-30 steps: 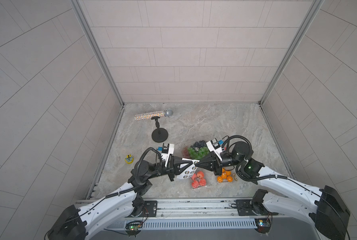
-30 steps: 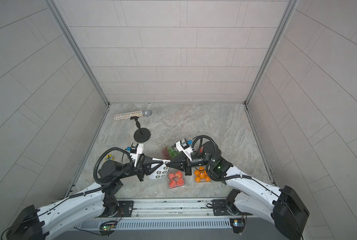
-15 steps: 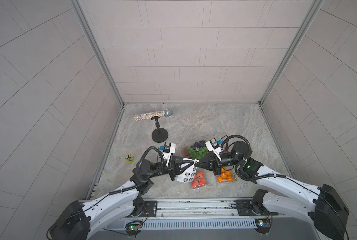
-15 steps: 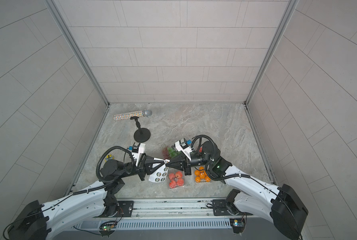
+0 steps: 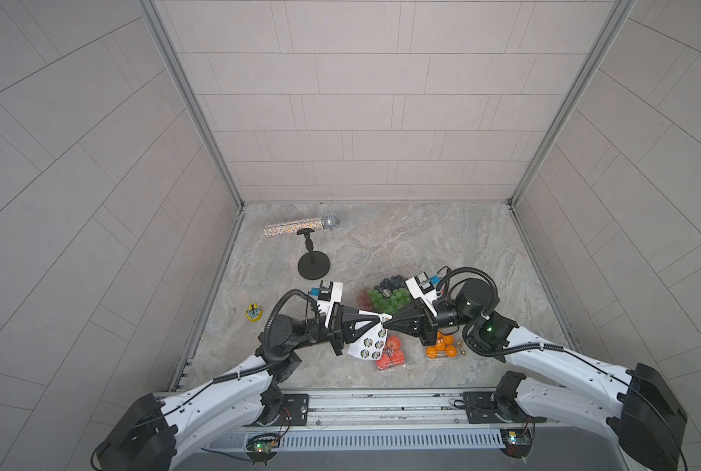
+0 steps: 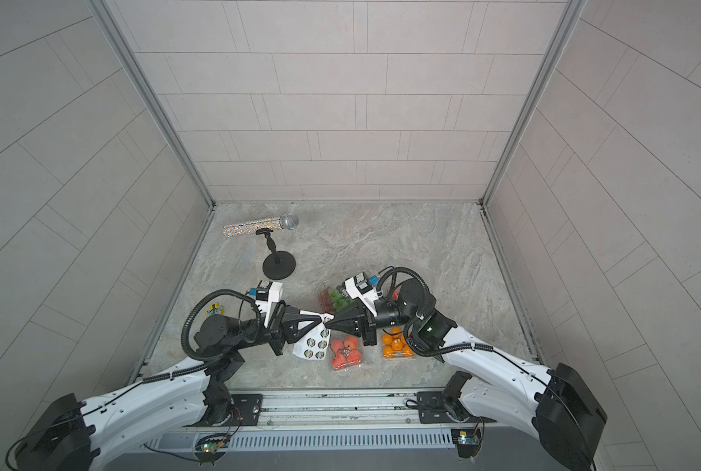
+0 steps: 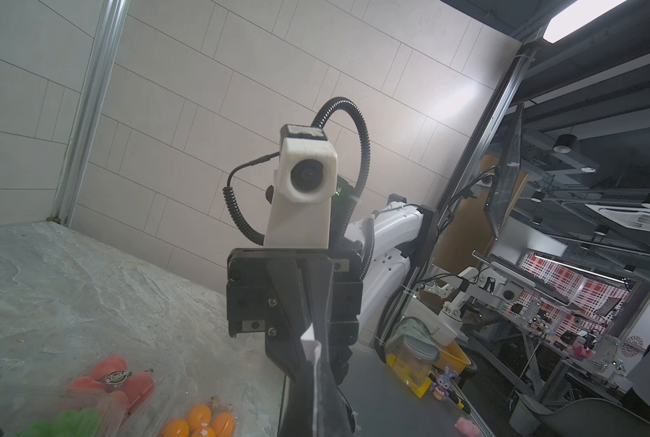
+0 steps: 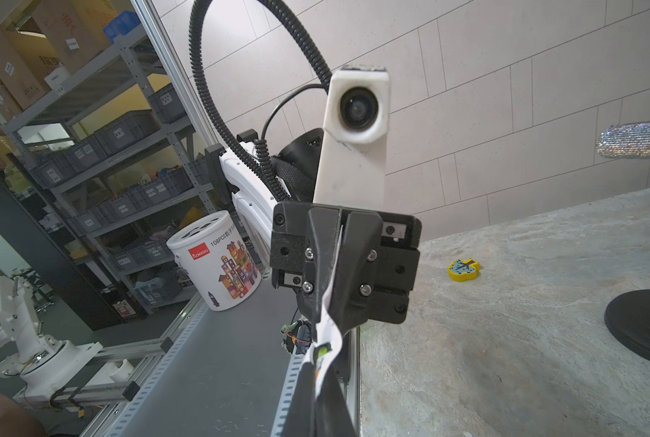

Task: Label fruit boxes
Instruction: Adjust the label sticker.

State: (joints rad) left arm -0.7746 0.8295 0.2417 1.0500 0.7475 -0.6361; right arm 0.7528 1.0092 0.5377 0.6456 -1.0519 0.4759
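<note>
Facing tip to tip above the worktop (image 5: pixel 381 244), your left gripper (image 5: pixel 377 321) and right gripper (image 5: pixel 387 325) both pinch the sticker sheet (image 5: pixel 366 347); the grape box (image 5: pixel 383 297) lies just behind them, the red-fruit box (image 5: pixel 390 355) and orange box (image 5: pixel 442 350) on the near side, by the right gripper.

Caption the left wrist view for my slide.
Right hand and left hand shut on sticker sheet; fruit boxes on table.
</note>
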